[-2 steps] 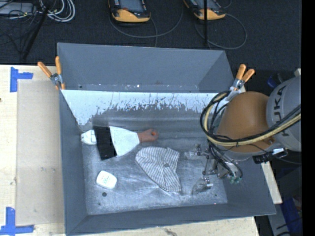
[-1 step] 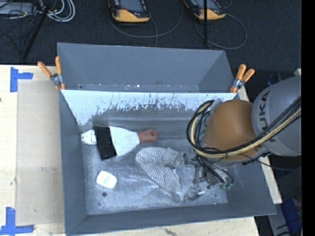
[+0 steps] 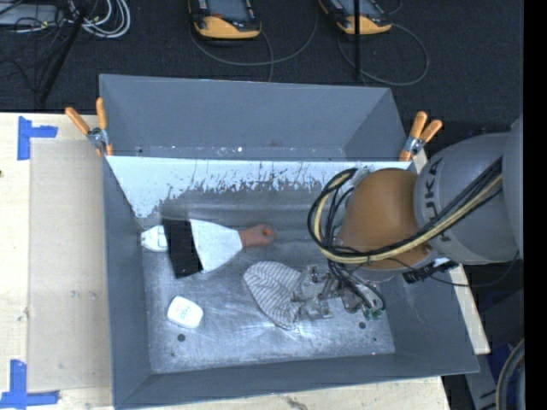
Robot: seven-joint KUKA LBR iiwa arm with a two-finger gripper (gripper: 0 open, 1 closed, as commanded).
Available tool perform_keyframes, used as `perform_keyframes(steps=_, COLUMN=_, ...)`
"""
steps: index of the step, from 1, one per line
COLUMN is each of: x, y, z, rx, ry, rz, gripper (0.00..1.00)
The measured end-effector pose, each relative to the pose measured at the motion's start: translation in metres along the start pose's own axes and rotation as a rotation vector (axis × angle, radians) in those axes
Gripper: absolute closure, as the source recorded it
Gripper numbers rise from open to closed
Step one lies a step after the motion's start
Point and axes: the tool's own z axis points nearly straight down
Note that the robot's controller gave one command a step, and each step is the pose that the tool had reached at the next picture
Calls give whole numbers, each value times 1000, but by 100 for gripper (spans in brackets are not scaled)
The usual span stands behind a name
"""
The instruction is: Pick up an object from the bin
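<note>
- Down in the front-right part of the bin, a crumpled pale cloth with a fine stripe or check lies bunched on the floor. It's the thing nearest the arm, so that's my guess for the pick.
- The gripper sits low at the cloth's right edge and seems to be touching or overlapping it. Released or clenched, I honestly can't tell (it's all tangled metal and wiring from this angle).
- What could go wrong: cloth is floppy, so a pinch might catch only one loose fold and the rest could slide out on the lift. Pressing too deep could also scrape the metal floor.
- Another worry is the cables looped off the wrist, which hang close to the bin's right wall and could drag on it.
- Farther left there's a brush: a flat white fan shape with a black band and a brownish handle. Its handle end is close behind the cloth, so there's some snag risk.
- A small white oval, smooth and pebble-like, sits near the front-left corner.
- The bin itself is dull grey sheet metal with sloped walls and a scuffed floor.
</note>
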Motion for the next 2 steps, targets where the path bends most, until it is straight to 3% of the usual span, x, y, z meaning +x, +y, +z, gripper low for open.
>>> perform_keyframes(steps=1, x=0, y=0, z=0, rx=0, ry=0, rz=0, gripper=100)
perform_keyframes(steps=2, x=-5, y=12, z=-135, rx=2, ry=-6, rz=5, gripper=100)
